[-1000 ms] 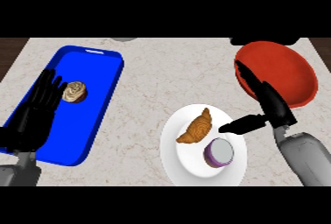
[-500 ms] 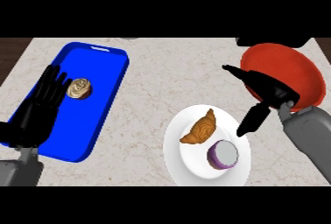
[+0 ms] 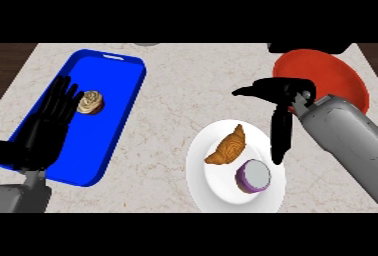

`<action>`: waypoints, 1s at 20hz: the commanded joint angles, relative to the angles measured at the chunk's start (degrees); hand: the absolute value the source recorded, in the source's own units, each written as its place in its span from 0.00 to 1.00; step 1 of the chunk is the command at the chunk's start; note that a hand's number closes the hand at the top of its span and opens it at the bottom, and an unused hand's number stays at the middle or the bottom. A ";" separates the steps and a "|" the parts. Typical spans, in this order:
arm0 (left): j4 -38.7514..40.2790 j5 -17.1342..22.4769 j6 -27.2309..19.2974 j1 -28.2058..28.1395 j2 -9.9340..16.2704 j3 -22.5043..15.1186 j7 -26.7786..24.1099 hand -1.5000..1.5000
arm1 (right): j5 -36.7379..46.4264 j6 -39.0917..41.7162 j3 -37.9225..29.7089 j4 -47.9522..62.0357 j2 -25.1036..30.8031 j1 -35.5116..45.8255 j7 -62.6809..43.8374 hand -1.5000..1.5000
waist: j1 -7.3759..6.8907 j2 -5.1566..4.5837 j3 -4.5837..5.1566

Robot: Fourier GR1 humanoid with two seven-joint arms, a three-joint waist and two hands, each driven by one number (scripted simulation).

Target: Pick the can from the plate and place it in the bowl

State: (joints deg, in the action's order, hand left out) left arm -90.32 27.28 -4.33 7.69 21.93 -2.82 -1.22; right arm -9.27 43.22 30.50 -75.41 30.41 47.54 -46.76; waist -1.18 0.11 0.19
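Note:
A purple can (image 3: pixel 253 176) with a pale top stands on the white plate (image 3: pixel 230 196), next to a brown croissant (image 3: pixel 228 147). The red bowl (image 3: pixel 325 79) sits at the back right, partly hidden by my right arm. My right hand (image 3: pixel 283 102) hangs open over the plate's right edge, fingers pointing left and only the thumb pointing down to the right of the can, not touching it. My left hand (image 3: pixel 43 128) rests open, fingers up, over the blue tray (image 3: pixel 111 100) at the left.
A small swirled pastry (image 3: pixel 91 102) lies on the blue tray beside my left hand's fingers. A dark object (image 3: pixel 308 47) shows at the counter's back edge behind the bowl. Bare marbled counter lies between tray and plate.
My right hand has swung left from the bowl's side to the plate's right edge, its fingers turning to point left. The view has shifted a little. The left hand stays put.

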 commanded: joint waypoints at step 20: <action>0.89 -2.88 0.91 3.75 -2.58 3.85 3.24 0.50 | 6.76 -5.36 0.27 -17.95 -2.81 -14.32 -8.00 0.00 | 1.40 -0.10 -0.20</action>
State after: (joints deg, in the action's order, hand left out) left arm -91.12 25.06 -2.91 6.81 19.64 0.31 -0.20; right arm -7.67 38.81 31.74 -91.79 29.14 35.70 -54.15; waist 0.25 0.13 0.01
